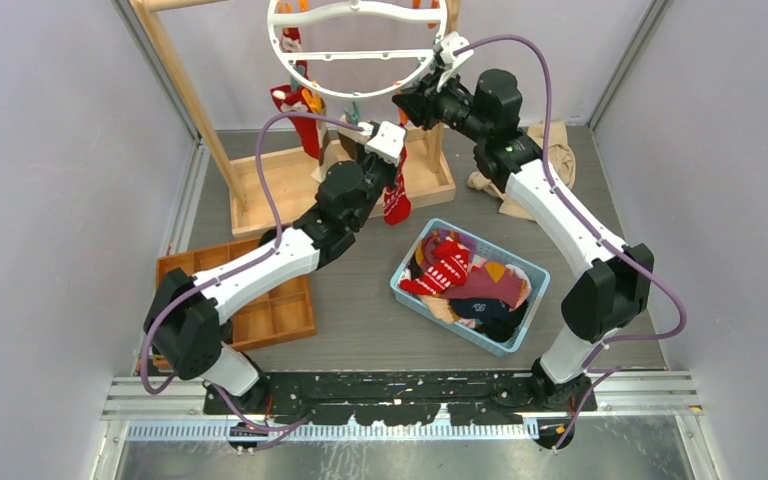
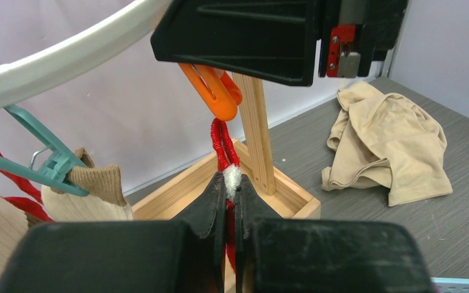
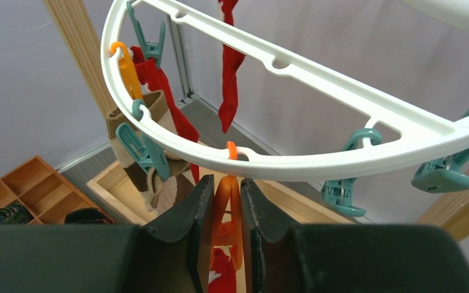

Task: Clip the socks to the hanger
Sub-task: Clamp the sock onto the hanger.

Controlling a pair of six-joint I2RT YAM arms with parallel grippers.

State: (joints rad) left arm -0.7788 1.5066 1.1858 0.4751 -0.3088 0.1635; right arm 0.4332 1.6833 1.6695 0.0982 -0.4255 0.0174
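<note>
- Our left gripper (image 2: 233,190) is pressed together on the cuff of a red sock (image 2: 220,143), held at the mouth of an orange clip (image 2: 212,93).
- Our right gripper (image 3: 226,194) pinches that clip, under the near side of the hanger (image 3: 317,160).
- The sock is light and limp, and we judge the cuff edge the best hold.
- More socks lie in the basket (image 1: 410,258), near right.

White links (image 1: 265,262), black joints (image 1: 600,295), looping purple cables (image 1: 547,90), black end effector fingers (image 2: 210,204), small red screwed bracket (image 2: 340,36)
</note>
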